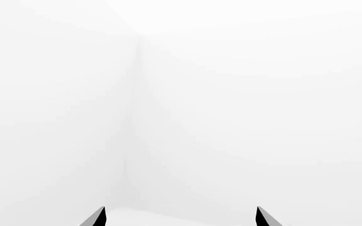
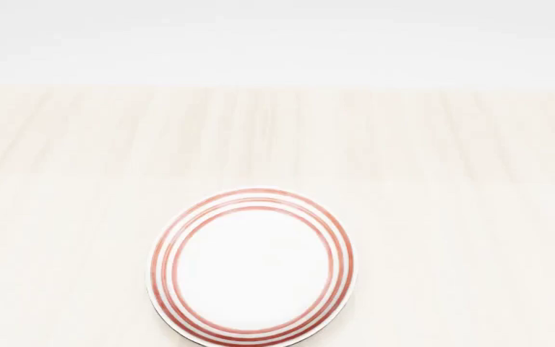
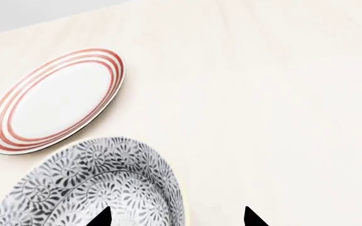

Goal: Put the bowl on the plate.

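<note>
From the head view only the plate (image 2: 251,267) shows, lying flat on the pale wooden table (image 2: 451,181) with its 3 red rings. The right wrist view adds the bowl (image 3: 99,186), sitting just beside the plate (image 3: 58,101), not on it. The right gripper (image 3: 176,217) hangs spread above the bowl's rim; the left gripper (image 1: 179,217), fingertips apart, faces blank white.

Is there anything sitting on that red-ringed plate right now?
No. The plate is bare white inside its rings. The bowl sits beside it on the table, not on it. What lies under the plate is hidden.
</note>
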